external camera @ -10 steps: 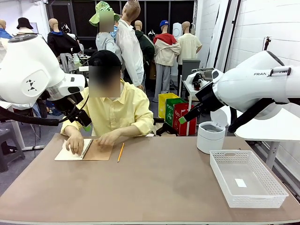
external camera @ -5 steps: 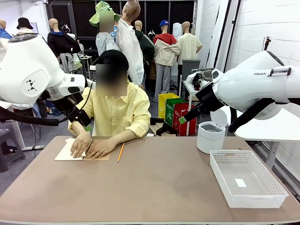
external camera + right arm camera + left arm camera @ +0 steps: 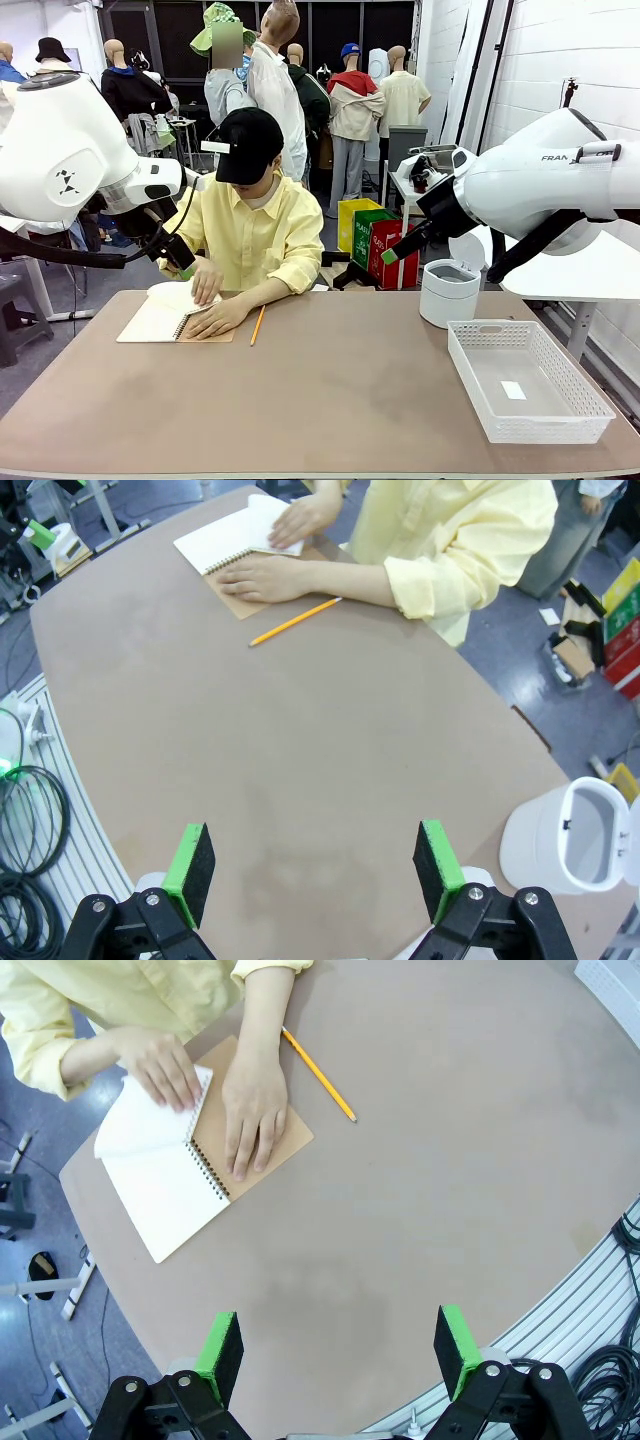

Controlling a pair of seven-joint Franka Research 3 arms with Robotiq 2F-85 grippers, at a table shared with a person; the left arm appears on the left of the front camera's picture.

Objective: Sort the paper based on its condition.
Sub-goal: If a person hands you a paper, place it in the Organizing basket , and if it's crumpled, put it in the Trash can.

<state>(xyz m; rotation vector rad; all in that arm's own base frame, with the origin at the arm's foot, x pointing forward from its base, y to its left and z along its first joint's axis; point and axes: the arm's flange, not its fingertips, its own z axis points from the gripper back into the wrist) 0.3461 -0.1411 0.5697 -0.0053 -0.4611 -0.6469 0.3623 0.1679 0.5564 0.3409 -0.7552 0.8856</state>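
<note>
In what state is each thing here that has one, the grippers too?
left gripper: open, above the table, holding nothing.
right gripper: open, holding nothing.
notebook: open, flat on the table.
top page: lifted and curled by a hand.
pencil: lying flat beside the notebook.
basket: upright, one small white piece inside.
white bin: upright, top opening uncovered.

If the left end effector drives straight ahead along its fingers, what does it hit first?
Most likely the bare tabletop. The open left end effector points at plain brown surface; the spiral notebook and pencil lie beyond, off that line.
</note>
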